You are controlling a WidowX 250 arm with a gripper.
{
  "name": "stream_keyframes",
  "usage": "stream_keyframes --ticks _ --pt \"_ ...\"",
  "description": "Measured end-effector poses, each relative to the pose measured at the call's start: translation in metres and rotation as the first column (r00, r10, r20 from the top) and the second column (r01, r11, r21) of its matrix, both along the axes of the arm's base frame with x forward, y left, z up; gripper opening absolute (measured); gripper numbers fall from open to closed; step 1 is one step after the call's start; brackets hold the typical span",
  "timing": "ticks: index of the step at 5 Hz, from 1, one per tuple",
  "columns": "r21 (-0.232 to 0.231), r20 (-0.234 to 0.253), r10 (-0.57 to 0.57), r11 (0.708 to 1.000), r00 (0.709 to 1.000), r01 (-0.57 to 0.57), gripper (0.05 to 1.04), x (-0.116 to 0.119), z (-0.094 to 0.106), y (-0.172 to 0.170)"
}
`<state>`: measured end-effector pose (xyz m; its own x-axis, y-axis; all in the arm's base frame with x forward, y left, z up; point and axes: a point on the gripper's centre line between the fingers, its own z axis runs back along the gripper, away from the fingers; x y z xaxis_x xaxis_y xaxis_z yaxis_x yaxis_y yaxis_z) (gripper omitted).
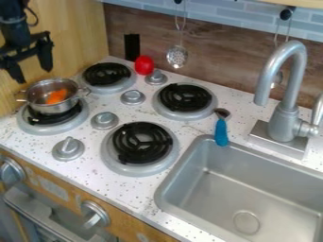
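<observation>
Camera view: the black two-finger gripper (33, 73) hangs at ten o'clock, spread wide with nothing between its fingertips, above and nearest to the small silver metal pot (54, 109). That pot sits between nine and ten o'clock on a black coil burner (39, 119), with an orange object (56, 96) inside. Toward twelve o'clock, a glossy red rounded object (144, 65) stands beside a silver knob (156, 78). Between three and four o'clock, a blue-handled utensil (221, 132) lies by the grey metal sink (189, 177).
</observation>
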<state>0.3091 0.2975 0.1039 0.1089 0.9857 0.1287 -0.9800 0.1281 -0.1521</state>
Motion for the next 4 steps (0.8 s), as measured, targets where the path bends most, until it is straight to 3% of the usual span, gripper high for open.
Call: stream_keyframes --ticks 2,4 --pt "0.021 0.02 -0.05 0.999 0.999 0.05 1.001 -0.002 -0.012 0.011" --pt "0.0 -0.022 -0.091 0.996 0.996 0.091 1.001 0.0 -0.041 0.011"
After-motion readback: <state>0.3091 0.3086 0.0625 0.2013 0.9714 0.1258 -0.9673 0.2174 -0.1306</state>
